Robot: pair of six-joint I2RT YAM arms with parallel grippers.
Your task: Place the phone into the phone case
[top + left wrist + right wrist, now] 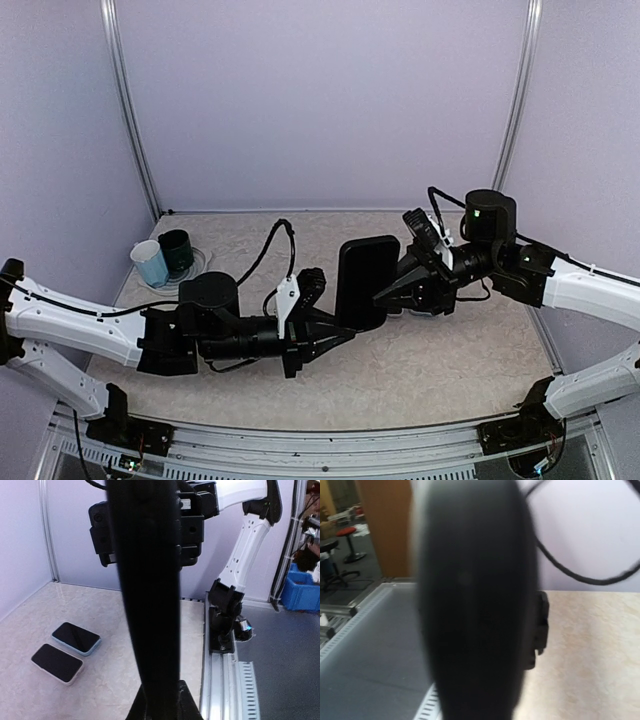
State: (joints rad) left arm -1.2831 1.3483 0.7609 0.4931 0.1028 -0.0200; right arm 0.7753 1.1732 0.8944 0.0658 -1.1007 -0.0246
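- the left claw [343, 327] reaches in high over the table [450, 370], and its tips meet the lower left edge of the black slab [365, 278].
- from this claw's own wrist, the slab stands edge-on straight ahead. it runs from between the fingers [187, 703] up past the top of the view.
- both fingers lie close against the slab's two faces, so the left claw is drawn in to the slab's thickness and grips it.
- the right claw [388, 290] comes in from the opposite side and is closed on the slab's right edge, a little below its middle.
- the slab is upright between the two claws, off the table, with its broad glossy face turned toward the overhead camera.
- from the right wrist, the slab is a dark blur filling the middle of the view just in front of that claw. its fingers can't be made out there.
- whether the slab is the phone, the case, or one seated in the other can't be told.
- ahead of the left claw and off to its left, a blue-rimmed handset [76, 638] and a white-rimmed handset [56, 663] lie flat on the table, side by side and just apart. the white-rimmed one is nearer the claw.
- far behind the left claw, by the back left corner, what look like a pale blue cup [150, 263] and a dark green cup [177, 252] stand right beside each other.
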